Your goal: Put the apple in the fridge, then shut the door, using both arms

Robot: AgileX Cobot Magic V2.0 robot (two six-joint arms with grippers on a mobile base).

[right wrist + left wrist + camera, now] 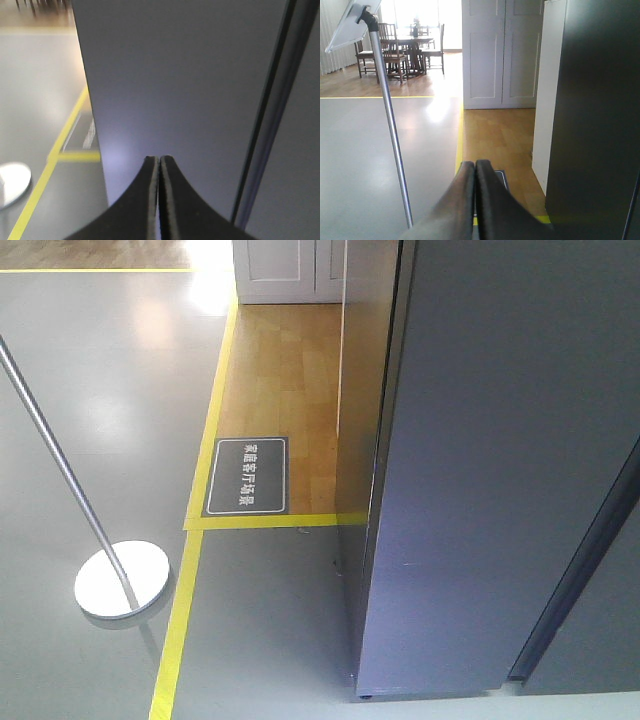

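Note:
The dark grey fridge point(500, 460) fills the right half of the front view, seen from above, with its doors flat and a dark seam point(580, 570) between them. It also fills the right wrist view as the fridge point(180, 85), close ahead of my right gripper point(160, 159), which is shut with nothing between its fingers. In the left wrist view the fridge point(595, 110) stands at the right, and my left gripper point(475, 163) is shut and empty, pointing over the floor beside it. The apple is out of view.
A metal pole point(60, 470) on a round white base point(122, 581) stands on the grey floor at the left. Yellow floor tape point(180, 630) borders a wooden floor patch with a dark sign mat point(246, 476). White panelled doors point(500, 52) and a dining table with chairs point(405, 47) lie beyond.

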